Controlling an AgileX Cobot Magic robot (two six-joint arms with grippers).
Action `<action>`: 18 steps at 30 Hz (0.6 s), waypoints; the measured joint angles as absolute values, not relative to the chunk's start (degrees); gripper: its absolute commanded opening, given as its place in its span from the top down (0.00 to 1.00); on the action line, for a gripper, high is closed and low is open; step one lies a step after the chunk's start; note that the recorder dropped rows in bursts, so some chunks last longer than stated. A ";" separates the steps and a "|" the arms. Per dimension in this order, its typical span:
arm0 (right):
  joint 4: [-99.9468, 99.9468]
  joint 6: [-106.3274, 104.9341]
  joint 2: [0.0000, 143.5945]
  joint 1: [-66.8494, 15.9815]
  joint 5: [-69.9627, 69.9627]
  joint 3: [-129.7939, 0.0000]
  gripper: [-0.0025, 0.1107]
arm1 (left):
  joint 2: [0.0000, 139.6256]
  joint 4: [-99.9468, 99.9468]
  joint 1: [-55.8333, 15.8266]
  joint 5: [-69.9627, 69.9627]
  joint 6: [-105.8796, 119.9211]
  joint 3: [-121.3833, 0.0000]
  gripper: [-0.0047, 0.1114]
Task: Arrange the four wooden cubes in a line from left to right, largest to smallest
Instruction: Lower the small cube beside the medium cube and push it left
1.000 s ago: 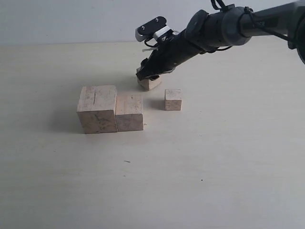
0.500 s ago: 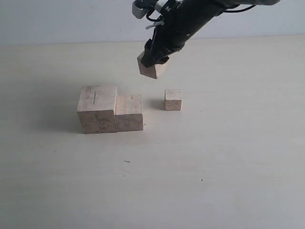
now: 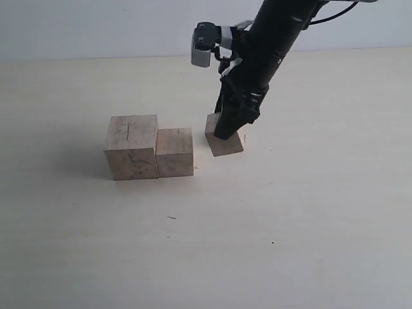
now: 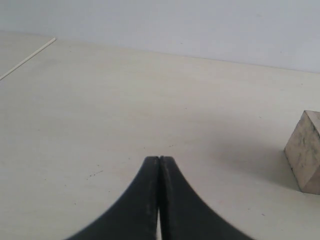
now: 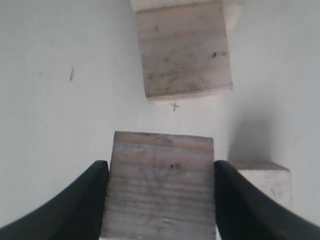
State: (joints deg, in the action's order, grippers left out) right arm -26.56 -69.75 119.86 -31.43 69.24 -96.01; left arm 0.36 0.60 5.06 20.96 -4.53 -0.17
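The right gripper [image 3: 228, 132], jaws clamped on the 3rd cube [image 3: 226, 147], is still in mid-air, just right of the 2nd cube [image 3: 175, 153], with the smallest cube [image 5: 262, 180] beside it; placement looks near, and the left gripper [image 4: 159, 165] has its jaws pressed together

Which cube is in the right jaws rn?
The third-largest cube, clamped by the right gripper just right of the row. The largest cube and second-largest cube stand free on the table, touching.
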 measured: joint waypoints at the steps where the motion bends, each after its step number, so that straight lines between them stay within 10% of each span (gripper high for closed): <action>1: -27.88 -70.78 119.86 -30.91 69.43 -96.01 0.98 | 0.36 0.60 5.06 20.96 -4.53 -0.17 0.96; 18: -43.20 -94.02 121.82 -24.35 68.39 -86.39 0.98 | 0.36 0.60 5.06 20.96 -4.53 -0.17 0.96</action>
